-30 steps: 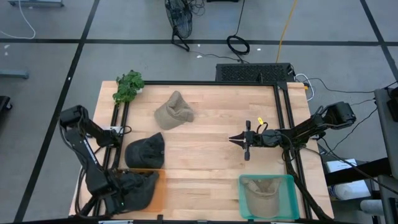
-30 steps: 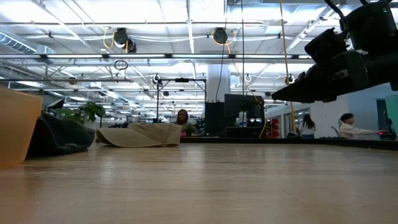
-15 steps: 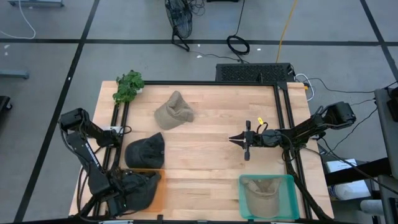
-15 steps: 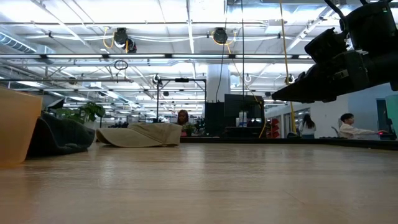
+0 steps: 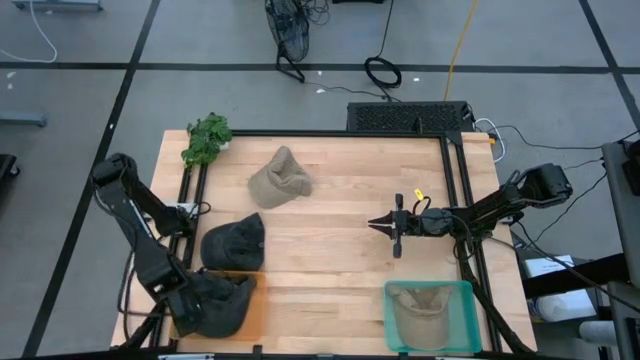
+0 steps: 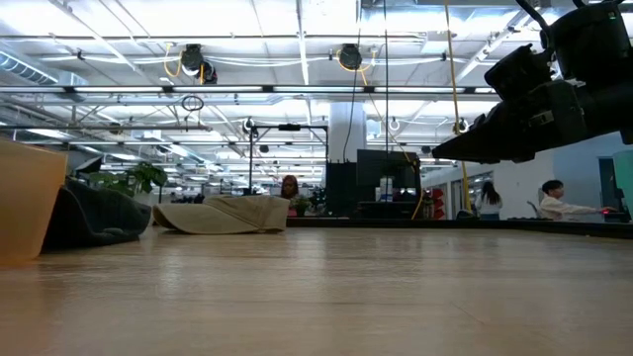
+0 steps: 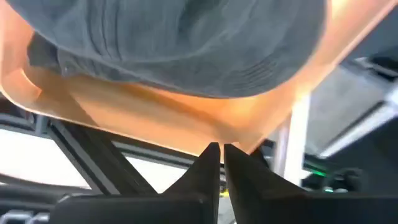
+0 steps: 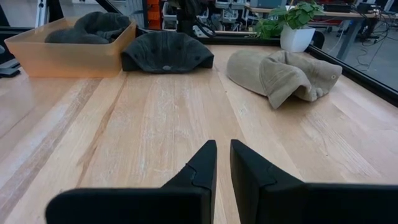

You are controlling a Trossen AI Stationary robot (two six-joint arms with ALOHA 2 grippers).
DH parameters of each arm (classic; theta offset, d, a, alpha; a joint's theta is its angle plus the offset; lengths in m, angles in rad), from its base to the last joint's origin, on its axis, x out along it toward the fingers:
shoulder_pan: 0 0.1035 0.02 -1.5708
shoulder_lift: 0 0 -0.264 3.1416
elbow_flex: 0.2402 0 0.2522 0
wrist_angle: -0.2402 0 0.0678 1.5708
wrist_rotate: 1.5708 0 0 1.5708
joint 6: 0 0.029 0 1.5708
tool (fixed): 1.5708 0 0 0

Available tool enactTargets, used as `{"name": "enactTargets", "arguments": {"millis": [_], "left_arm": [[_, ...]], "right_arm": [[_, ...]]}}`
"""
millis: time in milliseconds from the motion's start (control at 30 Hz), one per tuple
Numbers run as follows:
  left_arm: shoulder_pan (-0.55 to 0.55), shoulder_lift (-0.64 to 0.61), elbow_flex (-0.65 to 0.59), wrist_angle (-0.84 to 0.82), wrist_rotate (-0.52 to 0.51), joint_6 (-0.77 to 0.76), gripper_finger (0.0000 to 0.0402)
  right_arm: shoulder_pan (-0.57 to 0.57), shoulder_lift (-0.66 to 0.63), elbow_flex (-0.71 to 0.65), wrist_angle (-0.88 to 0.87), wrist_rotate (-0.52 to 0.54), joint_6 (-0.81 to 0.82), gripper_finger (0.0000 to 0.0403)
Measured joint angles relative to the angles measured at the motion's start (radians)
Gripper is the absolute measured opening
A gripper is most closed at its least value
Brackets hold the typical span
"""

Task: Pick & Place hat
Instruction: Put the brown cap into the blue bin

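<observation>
The orange bin [image 5: 250, 312], a translucent plastic tub at the counter's [image 5: 340, 210] front left corner, holds a dark grey hat [image 5: 222, 303] of soft, ribbed fabric, slumped against the walls. The left end effector [image 5: 190, 318] sits at this bin; its fingers [image 7: 208, 163] are together, tips nearly touching, with nothing between them. Just behind the bin, a second dark hat [image 5: 233, 241] lies dome-up on the bare light wood. Further back stands a small leafy plant [image 5: 206, 138], and right of it a tan hat [image 5: 280, 176], crumpled and folded over. At centre right, the right end effector [image 5: 375, 224] hangs above the boards, fingers [image 8: 200, 167] close together, holding nothing. The teal bin [image 5: 463, 300], front right, square and rigid, contains a pale khaki hat [image 5: 424, 308].
</observation>
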Motion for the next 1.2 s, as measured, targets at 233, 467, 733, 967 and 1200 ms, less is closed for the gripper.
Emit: {"name": "enactTargets", "arguments": {"millis": [233,467,733,967,1200], "left_arm": [[0.175,-0.095,0.0,0.021,-0.298,0.313,0.0031],[0.413,-0.157,0.001,0.278,-0.613,0.82,0.0031],[0.697,-0.16,0.001,0.347,-0.606,1.002,0.003],[0.833,-0.137,0.001,0.156,-0.603,0.93,0.003],[0.959,-0.085,0.001,0.229,-0.729,1.008,0.0031]], "right_arm": [[0.0,0.0,0.0,0.0,0.001,-0.01,0.0022],[-0.001,0.0,0.0,0.0,0.001,-0.017,0.0022],[-0.001,0.0,0.0,0.0,0.003,-0.017,0.0022],[-0.002,0.0,0.0,-0.019,0.005,-0.008,0.0022],[-0.01,0.0,0.0,-0.025,0.005,0.003,0.0022]]}}
